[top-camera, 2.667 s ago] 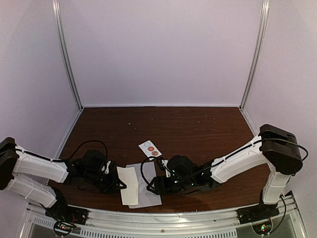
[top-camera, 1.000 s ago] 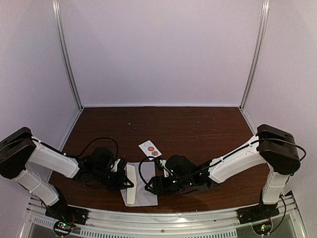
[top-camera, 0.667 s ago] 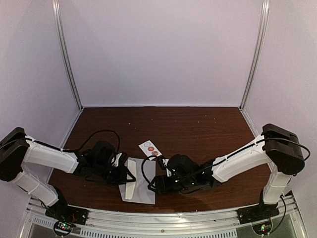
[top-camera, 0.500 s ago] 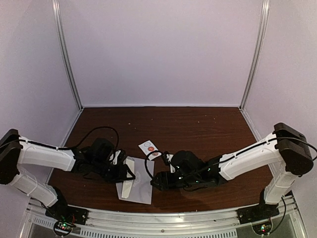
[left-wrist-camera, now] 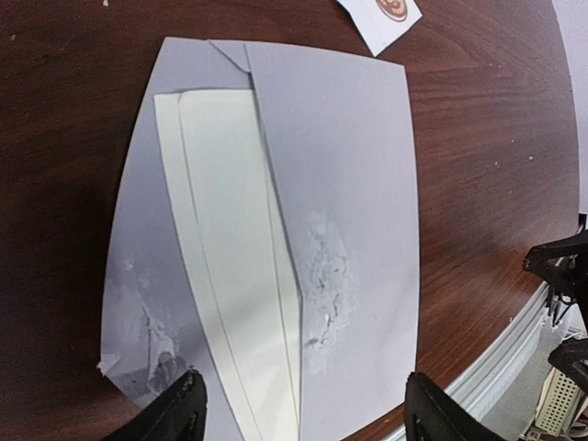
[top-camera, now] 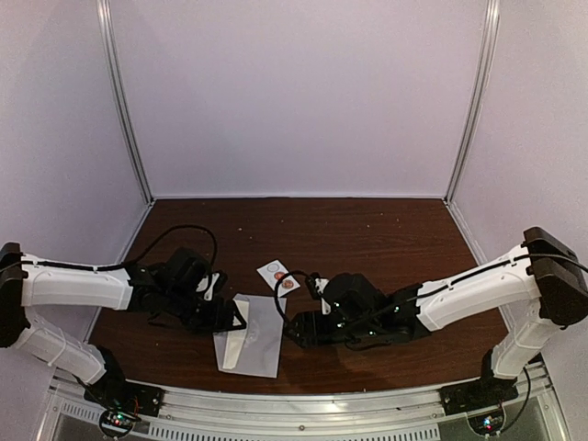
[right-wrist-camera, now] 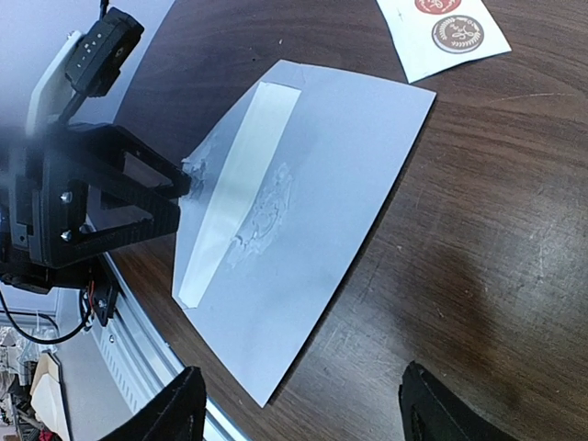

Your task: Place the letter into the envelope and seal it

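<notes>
Left hand (left-wrist-camera: 306, 418) wide open, above envelope (left-wrist-camera: 349, 184)

Grey envelope (left-wrist-camera: 340, 184) flat on table (left-wrist-camera: 487, 138), cream letter partly inside, left end effector (left-wrist-camera: 308, 413) fingers spread wide, sticker strip (left-wrist-camera: 386, 14) at top.

Dark brown wooden table (top-camera: 367, 234) before me, bearing a small white strip (top-camera: 278, 275) with round stickers; pale walls (top-camera: 294, 92) behind.
</notes>
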`<state>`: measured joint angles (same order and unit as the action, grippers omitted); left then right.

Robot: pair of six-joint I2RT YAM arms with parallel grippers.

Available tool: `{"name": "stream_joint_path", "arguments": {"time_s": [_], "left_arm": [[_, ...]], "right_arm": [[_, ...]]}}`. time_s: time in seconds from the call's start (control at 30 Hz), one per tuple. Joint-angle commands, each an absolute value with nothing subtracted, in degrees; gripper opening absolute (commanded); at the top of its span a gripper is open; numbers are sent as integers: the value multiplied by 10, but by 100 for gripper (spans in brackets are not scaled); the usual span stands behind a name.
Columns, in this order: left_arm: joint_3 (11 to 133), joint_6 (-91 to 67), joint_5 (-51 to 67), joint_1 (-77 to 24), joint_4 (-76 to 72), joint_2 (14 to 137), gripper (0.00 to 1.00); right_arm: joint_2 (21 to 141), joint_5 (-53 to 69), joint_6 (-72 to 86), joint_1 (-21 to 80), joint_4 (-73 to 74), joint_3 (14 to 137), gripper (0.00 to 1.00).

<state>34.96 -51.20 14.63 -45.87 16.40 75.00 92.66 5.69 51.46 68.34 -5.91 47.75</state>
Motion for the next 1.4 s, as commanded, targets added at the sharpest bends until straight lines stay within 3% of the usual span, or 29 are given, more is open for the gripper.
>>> {"name": "stream_joint_path", "arguments": {"time_s": [0.0, 0.3, 0.6, 0.9, 1.37], "left_arm": [[361, -491, 125, -460, 169, 765, 72], [366, -471, 111, -461, 148, 810, 47], [366, -458, 90, -460, 152, 821, 45], [363, -452, 113, -461, 130, 841, 26], [359, -448, 134, -461, 105, 869, 10]], "right_arm": [[957, 66, 523, 681, -82, 482, 72], [1019, 82, 529, 681, -98, 516, 68], [1057, 85, 538, 681, -105, 534, 61], [1088, 87, 539, 681, -105, 555, 51], [1116, 95, 540, 680, -111, 568, 40]]}}
